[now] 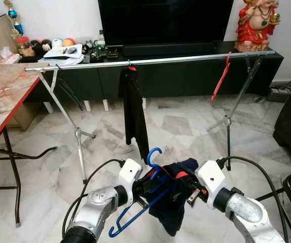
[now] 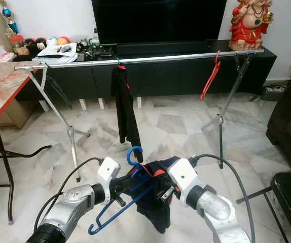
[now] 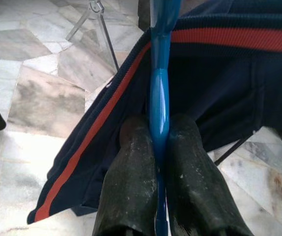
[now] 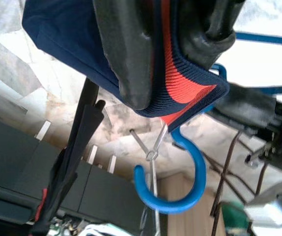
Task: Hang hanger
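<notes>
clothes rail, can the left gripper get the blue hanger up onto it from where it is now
Probably not yet. The left gripper is shut on the blue hanger, low and well short of the clothes rail. Free rail between the black garment and red hanger leaves room.

Low in the frame, our two silver arms reach forward and angle toward each other at the bottom centre. Our left pincer point(image 1: 144, 186) has its two black fingers point(image 3: 131, 182) pressed together on a blue hanger point(image 1: 135, 212). Our right pincer point(image 1: 182, 183) pinches a navy garment's point(image 1: 173, 207) red-trimmed edge.
</notes>
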`<state>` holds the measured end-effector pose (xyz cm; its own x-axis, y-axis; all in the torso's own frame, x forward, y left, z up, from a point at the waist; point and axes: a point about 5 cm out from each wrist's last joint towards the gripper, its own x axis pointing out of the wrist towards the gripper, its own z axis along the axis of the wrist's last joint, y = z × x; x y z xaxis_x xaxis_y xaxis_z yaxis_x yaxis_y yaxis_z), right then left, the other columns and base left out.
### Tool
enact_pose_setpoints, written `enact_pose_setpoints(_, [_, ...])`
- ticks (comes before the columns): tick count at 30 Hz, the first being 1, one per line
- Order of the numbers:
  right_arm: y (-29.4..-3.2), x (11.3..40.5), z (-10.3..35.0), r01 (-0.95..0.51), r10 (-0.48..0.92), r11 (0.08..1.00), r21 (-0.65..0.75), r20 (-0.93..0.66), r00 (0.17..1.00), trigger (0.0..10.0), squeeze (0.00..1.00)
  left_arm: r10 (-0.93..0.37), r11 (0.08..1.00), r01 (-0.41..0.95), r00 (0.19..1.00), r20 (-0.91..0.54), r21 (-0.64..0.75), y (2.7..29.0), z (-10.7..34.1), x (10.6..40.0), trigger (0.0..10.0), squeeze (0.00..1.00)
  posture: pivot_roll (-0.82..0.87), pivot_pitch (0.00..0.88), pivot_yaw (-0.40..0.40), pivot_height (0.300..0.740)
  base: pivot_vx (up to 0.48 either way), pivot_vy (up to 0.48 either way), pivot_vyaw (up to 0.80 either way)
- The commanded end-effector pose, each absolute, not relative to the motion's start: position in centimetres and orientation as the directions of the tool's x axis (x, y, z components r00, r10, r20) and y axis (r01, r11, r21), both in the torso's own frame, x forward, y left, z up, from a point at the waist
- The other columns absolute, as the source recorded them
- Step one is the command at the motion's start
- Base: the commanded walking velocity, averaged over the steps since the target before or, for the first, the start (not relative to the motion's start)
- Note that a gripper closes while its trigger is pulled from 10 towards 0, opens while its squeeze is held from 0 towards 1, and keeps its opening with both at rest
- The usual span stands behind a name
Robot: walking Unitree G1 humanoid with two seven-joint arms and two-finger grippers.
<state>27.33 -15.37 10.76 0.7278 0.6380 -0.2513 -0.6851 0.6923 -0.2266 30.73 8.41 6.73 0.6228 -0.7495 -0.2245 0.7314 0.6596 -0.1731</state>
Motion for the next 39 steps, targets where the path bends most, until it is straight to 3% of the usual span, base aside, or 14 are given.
enact_pose_setpoints(1, [-14.9,27.3,11.3,-0.698,0.652,0.663,-0.269,-0.251,0.716,10.0,0.96,-0.758,0.651,0.735,0.617,-0.211,-0.187,8.3,6.9,30.7,10.0,0.0,0.02,0.059,0.066,0.74,0.0,0.0,0.0])
enact_pose_setpoints(11, [-15.8,28.5,11.6,-0.61,0.558,0.724,-0.322,-0.246,0.793,10.0,0.96,-0.76,0.649,0.734,0.616,-0.207,-0.199,8.2,6.9,30.7,10.0,0.0,0.02,0.062,0.063,0.74,0.0,0.0,0.0])
enact_pose_setpoints(21, [-15.6,27.9,10.4,-0.652,0.557,0.66,-0.374,-0.339,0.758,10.0,0.98,-0.751,0.66,0.723,0.628,-0.205,-0.205,8.4,6.9,30.8,10.0,0.0,0.01,0.066,0.063,0.74,0.0,0.0,0.0])
enact_pose_setpoints(39, [-16.1,26.6,9.2,-0.756,0.61,0.559,-0.34,-0.448,0.653,10.0,1.0,-0.743,0.67,0.713,0.64,-0.197,-0.209,8.2,7.0,31.0,10.0,0.0,0.02,0.054,0.041,0.74,0.0,0.0,0.0])
